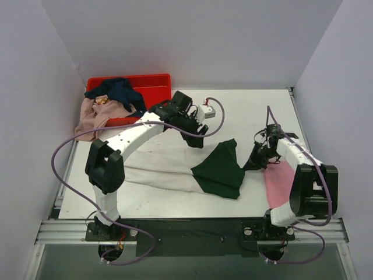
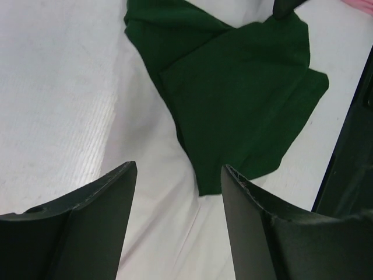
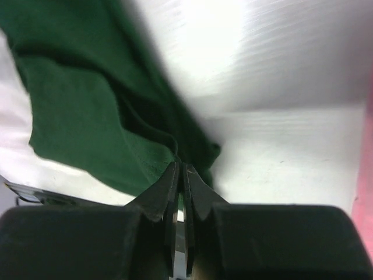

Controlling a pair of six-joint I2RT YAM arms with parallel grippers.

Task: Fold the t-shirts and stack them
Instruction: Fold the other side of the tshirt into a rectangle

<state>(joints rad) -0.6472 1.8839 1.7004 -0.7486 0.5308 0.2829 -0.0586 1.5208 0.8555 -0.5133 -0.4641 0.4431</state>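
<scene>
The right tool [image 3: 182,168] is clenched on the green sleeve edge of the white-and-green t-shirt [image 1: 217,170], which lies mid-table [image 1: 250,111], toward the near edge. The left tool [image 2: 178,172] hangs released above it. A pink t-shirt [image 1: 280,185] lies by the near right corner.

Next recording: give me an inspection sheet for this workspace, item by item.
Surface: white table, nothing spilled seen.
Job's things: white-and-green tee spread mid-table; pink tee under the right arm; navy tee in the red crate; dusty pink tee spilling over its edge.
Clutter: red crate, far left corner.
Grippers: left tool open above the tee; right tool shut on the green sleeve.
Cables: purple cables loop off both arms.
Surroundings: white walls; nothing else seen.
</scene>
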